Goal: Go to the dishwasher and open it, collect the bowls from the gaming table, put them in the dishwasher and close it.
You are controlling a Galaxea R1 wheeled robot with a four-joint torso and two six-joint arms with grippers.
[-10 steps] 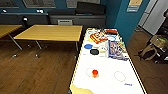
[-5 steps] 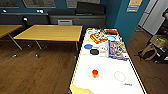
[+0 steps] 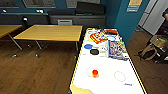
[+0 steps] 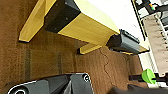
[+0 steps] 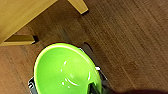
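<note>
The gaming table (image 3: 107,82) is a long white-topped table running away from me just right of centre in the head view. A blue bowl (image 3: 88,46) sits on it toward the far end, beside a black disc (image 3: 94,51). The yellow-green bowl (image 5: 62,67) shows large in the right wrist view, hanging over the wooden floor. My right gripper (image 5: 93,88) is shut on its rim, with a dark finger hooked over the edge. The dishwasher is out of view.
A small orange cup (image 3: 95,73) stands on the near part of the white top, and books and game boxes (image 3: 115,48) lie farther along. Yellowish wood-topped tables (image 3: 50,32) stand to the left. A bag (image 3: 150,51) lies on the floor at the right.
</note>
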